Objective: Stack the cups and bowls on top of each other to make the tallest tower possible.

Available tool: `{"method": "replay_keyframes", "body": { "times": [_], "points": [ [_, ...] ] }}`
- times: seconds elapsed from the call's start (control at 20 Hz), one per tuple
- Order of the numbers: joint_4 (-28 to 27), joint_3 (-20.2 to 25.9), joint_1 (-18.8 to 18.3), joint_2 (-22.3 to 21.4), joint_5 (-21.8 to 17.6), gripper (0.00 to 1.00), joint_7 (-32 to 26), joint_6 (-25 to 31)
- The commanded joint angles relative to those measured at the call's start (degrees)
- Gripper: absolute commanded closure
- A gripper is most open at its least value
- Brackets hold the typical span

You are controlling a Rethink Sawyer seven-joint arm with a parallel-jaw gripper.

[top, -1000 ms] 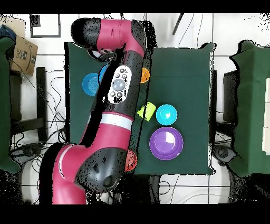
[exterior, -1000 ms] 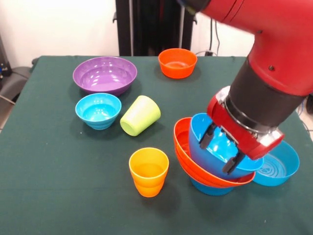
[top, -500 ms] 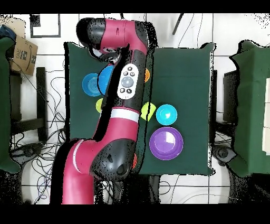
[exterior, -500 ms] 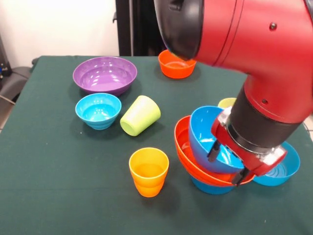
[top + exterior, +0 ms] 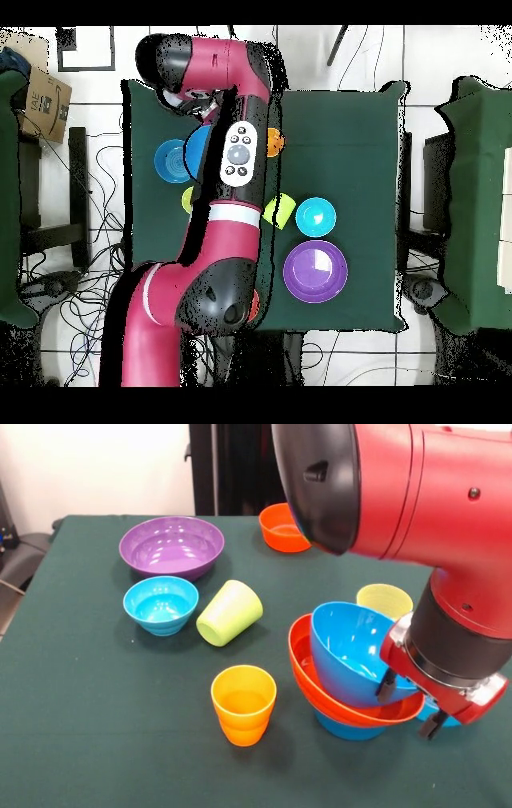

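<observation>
The pincer (image 5: 412, 706) hangs open and empty just beside the tilted tower (image 5: 352, 672), whose big blue bowl (image 5: 356, 650) touches one finger, above the desk (image 5: 104, 728)

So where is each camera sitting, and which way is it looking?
Front view: sits across the table, looking over the green cloth at the stacked bowls; shows the red arm and its gripper.
Overhead view: hangs above, looking straight down; shows most of the arm, but not its base.
Both show the purple bowl and lime cup.
</observation>
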Motion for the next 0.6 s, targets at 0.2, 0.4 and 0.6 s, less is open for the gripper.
{"method": "replay_keyframes", "body": {
  "times": [0.2,0.4,0.6],
  "points": [
    [0.18,2.08,-0.09,1.6,1.58,0.0,-10.9,4.69],
    [-0.19,1.13,-0.06,1.47,2.44,0.0,-10.13,5.37],
    [0.43,0.81,0.42,1.19,1.9,0.0,-9.01,4.79]
  ]
}}
